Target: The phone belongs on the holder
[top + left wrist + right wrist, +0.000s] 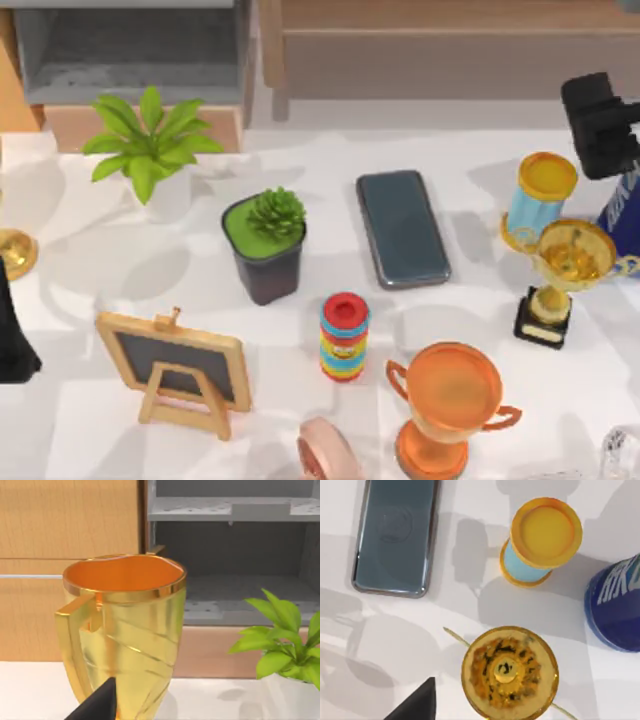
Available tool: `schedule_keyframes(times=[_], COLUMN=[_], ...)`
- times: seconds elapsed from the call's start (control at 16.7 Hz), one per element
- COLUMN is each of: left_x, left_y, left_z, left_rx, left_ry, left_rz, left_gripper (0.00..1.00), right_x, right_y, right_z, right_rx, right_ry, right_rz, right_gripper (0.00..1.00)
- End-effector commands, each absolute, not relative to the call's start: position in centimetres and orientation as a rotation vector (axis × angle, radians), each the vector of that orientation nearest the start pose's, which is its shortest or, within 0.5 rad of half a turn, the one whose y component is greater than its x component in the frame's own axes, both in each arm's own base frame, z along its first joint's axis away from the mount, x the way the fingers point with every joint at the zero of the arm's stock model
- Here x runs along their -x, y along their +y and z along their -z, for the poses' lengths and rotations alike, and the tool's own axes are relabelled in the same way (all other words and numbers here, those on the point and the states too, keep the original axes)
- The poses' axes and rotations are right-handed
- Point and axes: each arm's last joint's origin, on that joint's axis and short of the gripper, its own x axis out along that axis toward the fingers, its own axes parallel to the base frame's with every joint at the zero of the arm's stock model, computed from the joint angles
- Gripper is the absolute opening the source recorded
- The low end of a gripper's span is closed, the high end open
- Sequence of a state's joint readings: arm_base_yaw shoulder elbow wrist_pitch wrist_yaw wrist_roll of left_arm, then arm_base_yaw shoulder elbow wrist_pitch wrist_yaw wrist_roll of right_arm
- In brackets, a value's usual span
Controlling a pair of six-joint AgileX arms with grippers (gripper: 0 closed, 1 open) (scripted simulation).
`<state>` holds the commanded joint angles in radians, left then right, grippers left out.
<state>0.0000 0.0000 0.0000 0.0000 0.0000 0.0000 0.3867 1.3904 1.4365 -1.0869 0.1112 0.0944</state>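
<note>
While the phone (402,228) lies flat just right of the dark plant pot (266,252), I judge the pickup not begun. My right gripper (598,125), far right of the pot, must descend over it; I cannot tell its finger state.

grey-blue phone (402,228); orange trophy (446,402); green plant (150,140)

White table (90,420): phone (402,228) flat mid-table, dark plant pot (266,250), chalkboard easel (178,366), trophies.
</note>
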Motion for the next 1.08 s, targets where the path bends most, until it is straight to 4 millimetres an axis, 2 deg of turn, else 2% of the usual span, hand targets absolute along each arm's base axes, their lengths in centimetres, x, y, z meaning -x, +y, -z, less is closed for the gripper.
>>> schedule_keyframes(times=[0.18, 0.48, 0.66, 0.78, 0.96, 1.08], left_x=[-10.6, -10.6, -10.6, -10.6, -10.6, -10.6], left_y=[-0.1, -0.1, -0.1, -0.1, -0.1, -0.1], left_z=[-16.0, -16.0, -16.0, -16.0, -16.0, -16.0], left_rx=[0.0, 0.0, 0.0, 0.0, 0.0, 0.0], left_ry=[0.0, 0.0, 0.0, 0.0, 0.0, 0.0], left_rz=[0.0, 0.0, 0.0, 0.0, 0.0, 0.0], left_gripper=[1.0, 1.0, 1.0, 1.0, 1.0, 1.0], right_x=[-29.8, -36.6, -39.9, -41.5, -43.0, -43.3], right_y=[14.1, 19.6, 21.7, 22.7, 23.9, 24.4], right_z=[-34.4, -31.3, -27.8, -24.8, -20.1, -18.2], right_rx=[0.198, 0.128, 0.086, 0.08, 0.095, 0.107], right_ry=[1.143, 1.254, 1.322, 1.385, 1.485, 1.528], right_rz=[-0.244, -0.261, -0.229, -0.194, -0.144, -0.124], right_gripper=[1.0, 1.0, 1.0, 1.0, 1.0, 1.0])
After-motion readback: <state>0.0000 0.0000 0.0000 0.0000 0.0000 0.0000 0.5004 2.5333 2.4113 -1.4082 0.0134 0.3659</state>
